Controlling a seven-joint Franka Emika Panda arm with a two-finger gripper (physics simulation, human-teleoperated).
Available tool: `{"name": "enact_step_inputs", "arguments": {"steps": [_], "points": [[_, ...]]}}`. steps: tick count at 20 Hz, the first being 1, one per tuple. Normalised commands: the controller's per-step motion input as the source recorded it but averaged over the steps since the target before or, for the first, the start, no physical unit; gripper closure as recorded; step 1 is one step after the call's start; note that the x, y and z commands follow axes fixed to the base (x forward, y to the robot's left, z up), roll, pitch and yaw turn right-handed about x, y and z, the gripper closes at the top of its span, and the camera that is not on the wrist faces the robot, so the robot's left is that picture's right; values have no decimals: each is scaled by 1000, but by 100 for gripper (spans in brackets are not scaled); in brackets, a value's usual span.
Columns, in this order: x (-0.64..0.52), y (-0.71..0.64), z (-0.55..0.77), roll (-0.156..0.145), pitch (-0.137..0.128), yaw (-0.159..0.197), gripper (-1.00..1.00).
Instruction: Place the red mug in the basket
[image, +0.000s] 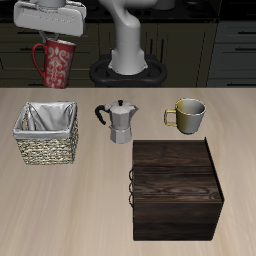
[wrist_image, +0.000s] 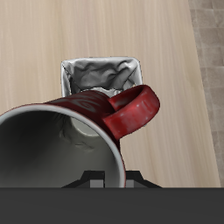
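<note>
Red mug (image: 56, 62) is hanging in the air, pinched at its rim by the gripper (image: 55, 38), well above the table (image: 100, 190) and behind the basket (image: 46, 133). In the wrist view the mug (wrist_image: 83, 131) is tilting, its handle (wrist_image: 133, 109) sticking out sideways, with the lined basket (wrist_image: 103, 73) lying below it. A moka pot (image: 121, 123), a yellowish mug (image: 187, 115) and a dark wooden box (image: 177, 190) are standing on the table.
</note>
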Motion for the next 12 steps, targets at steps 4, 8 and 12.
{"name": "enact_step_inputs", "arguments": {"steps": [4, 8, 12], "points": [[30, -164, -97, -38, 9, -23, 100], [100, -161, -72, -34, 13, -19, 100], [210, -143, -162, -34, 37, -18, 100]]}}
